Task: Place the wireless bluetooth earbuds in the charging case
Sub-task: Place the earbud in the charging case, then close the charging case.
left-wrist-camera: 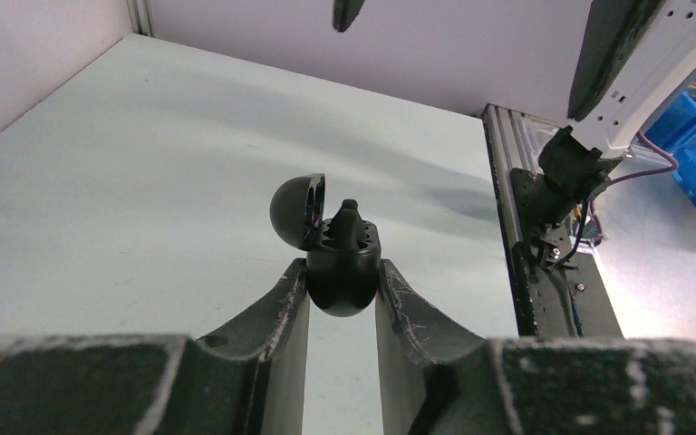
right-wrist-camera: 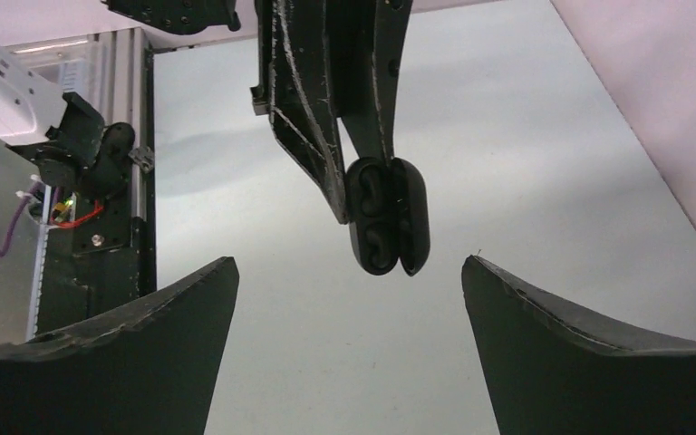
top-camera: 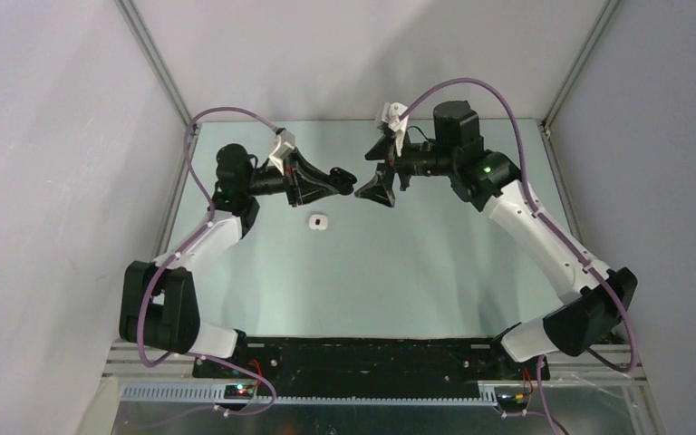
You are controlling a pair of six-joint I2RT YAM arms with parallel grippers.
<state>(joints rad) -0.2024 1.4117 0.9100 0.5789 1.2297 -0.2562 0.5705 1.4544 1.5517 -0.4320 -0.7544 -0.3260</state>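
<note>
From above, the left gripper [top-camera: 343, 178] and the right gripper [top-camera: 373, 174] meet nose to nose over the far part of the table [top-camera: 417, 272]. The left one holds something small and dark, too small to make out here. The right jaws look spread. A small white thing lies alone on the table just near of them, a bit to the left. From the left wrist, the left jaws pinch the black case [left-wrist-camera: 342, 288] by its two sides and hold it up off the table. Its lid [left-wrist-camera: 296, 210] is tipped open to the left. A black bud [left-wrist-camera: 350, 217] pokes up out of the top and seems to sit high, not all the way down. From the right wrist, the right jaws are spread wide with nothing in them, and the black case hangs right in front. Dark lumps fill both holes, but I cannot tell if they are all the way in. I think the black buds are almost home. Next, the right gripper should push the high bud down softly or fold the lid shut, while the left gripper holds the case steady.
</note>
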